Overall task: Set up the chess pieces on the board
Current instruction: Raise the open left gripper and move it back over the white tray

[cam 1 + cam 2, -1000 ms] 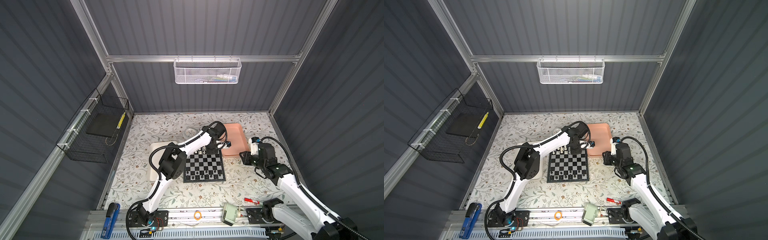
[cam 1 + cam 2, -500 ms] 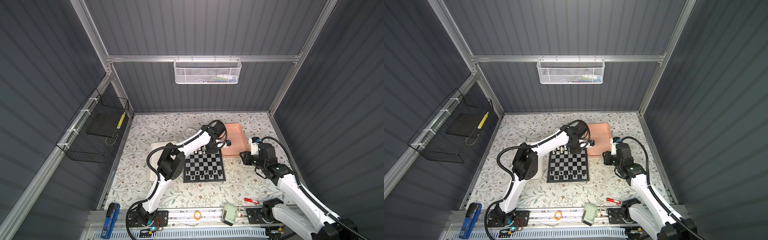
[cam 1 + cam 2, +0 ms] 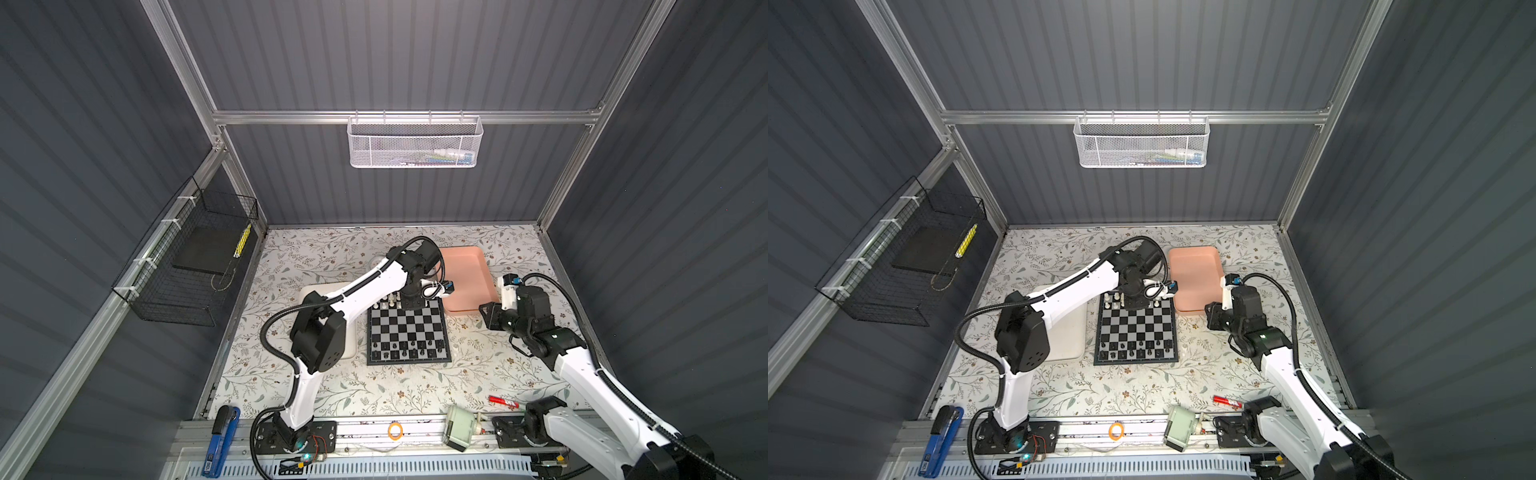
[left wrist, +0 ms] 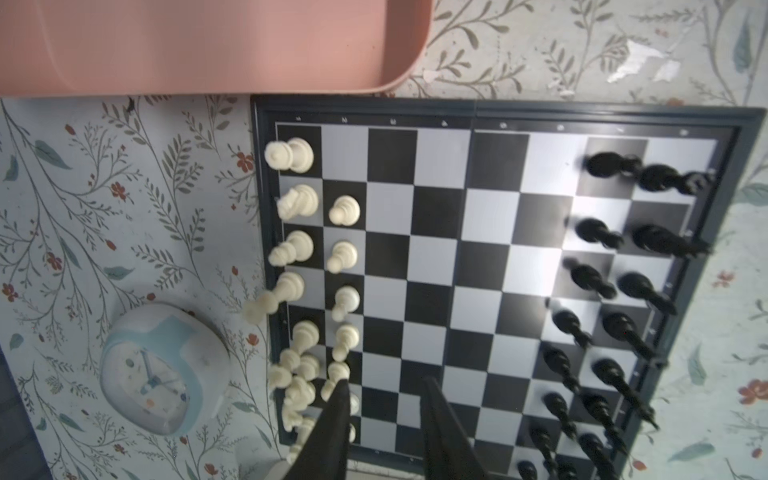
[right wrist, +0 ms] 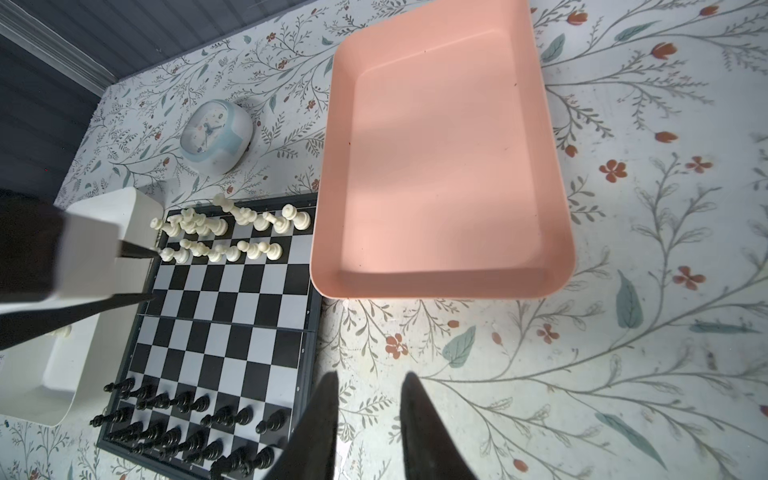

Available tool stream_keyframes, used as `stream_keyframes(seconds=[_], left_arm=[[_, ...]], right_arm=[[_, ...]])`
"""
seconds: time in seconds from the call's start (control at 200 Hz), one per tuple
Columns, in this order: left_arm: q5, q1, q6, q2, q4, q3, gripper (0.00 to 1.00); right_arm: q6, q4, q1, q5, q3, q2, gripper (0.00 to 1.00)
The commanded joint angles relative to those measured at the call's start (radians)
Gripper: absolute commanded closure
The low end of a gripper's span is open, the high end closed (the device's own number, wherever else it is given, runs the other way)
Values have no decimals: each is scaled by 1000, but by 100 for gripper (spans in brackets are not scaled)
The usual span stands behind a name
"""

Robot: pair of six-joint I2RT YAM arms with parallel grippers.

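Cream-white chess pieces (image 4: 305,286) crowd the board (image 4: 469,266)'s far edge beside the pink tray (image 5: 440,158), black along its near edge. I hold the left gripper (image 4: 384,388) low over the white pawn row near the white tray (image 5: 99,216)'s corner, jaws narrowly apart and empty; right gripper (image 5: 368,380), likewise parted and empty, hangs off the board. Next, I judge, the last white pawn, still in the white tray, needs placing.

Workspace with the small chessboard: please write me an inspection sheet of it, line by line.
Surface: floral-patterned tabletop, worn patches.
Job's things: black-and-silver checked chessboard; black plastic chessmen in two rows; cream-white chessmen at the opposite edge, several crowded and leaning near one corner.
Clutter: empty pink plastic tray, white tray, pale blue round clock, red marker, blue stapler.
Grippers: left gripper open beside the white pawns, holding nothing; right gripper open above bare tabletop.
Cables: black hoses looped along both arms.
Surroundings: white mesh basket, black wire basket.
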Motion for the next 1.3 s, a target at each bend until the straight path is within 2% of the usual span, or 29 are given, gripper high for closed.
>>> stream_keyframes(seconds=[0.0,0.4,0.68,0.911,1.296], left_arm=[[14,79,0,-85,-57,-83,67],[14,466,81,-368,-58,-446,65],[0,651,175,-465,18,-690,65],[-9,733,227,-452,93,-779,65],[-34,753,259,-413,167,-831,66]], right_arm=[[-17,27,-4,-12,19,26,71],[-5,73,-4,-33,21,76,71],[-13,79,-4,-52,45,124,71],[-12,81,-4,-57,47,133,71],[-12,79,-4,-58,49,136,71]])
